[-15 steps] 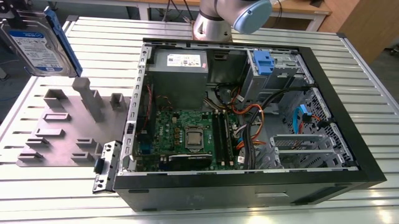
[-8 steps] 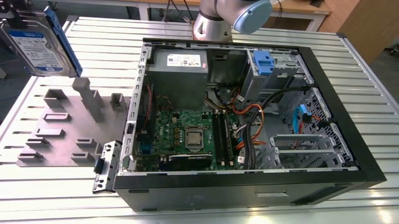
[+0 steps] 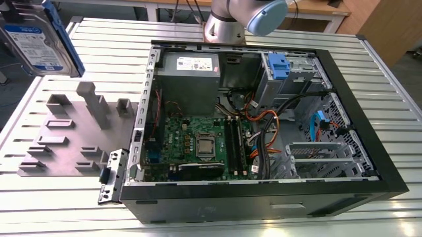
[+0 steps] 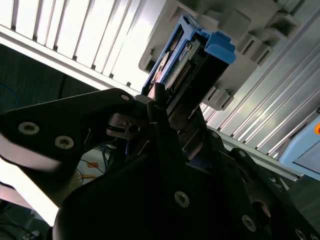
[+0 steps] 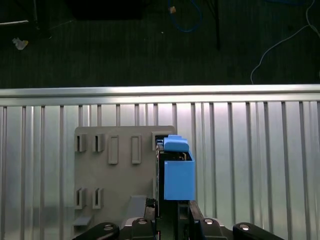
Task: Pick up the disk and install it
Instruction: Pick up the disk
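Gripper (image 5: 172, 212) clamped on the disk (image 5: 178, 172), a finger pressed to each side in both wrist views, blue rail end poking out ahead. At the exterior view's left the disk hangs high, clear of the slatted table (image 3: 389, 98), white-and-blue label facing the camera, print too small to tell. Below sits the grey fixture plate (image 3: 66, 136), bare slats around it. Next, the open computer case (image 3: 264, 123): power supply (image 3: 189, 66) with a white sticker, then a blue-fronted unit (image 3: 278, 66).
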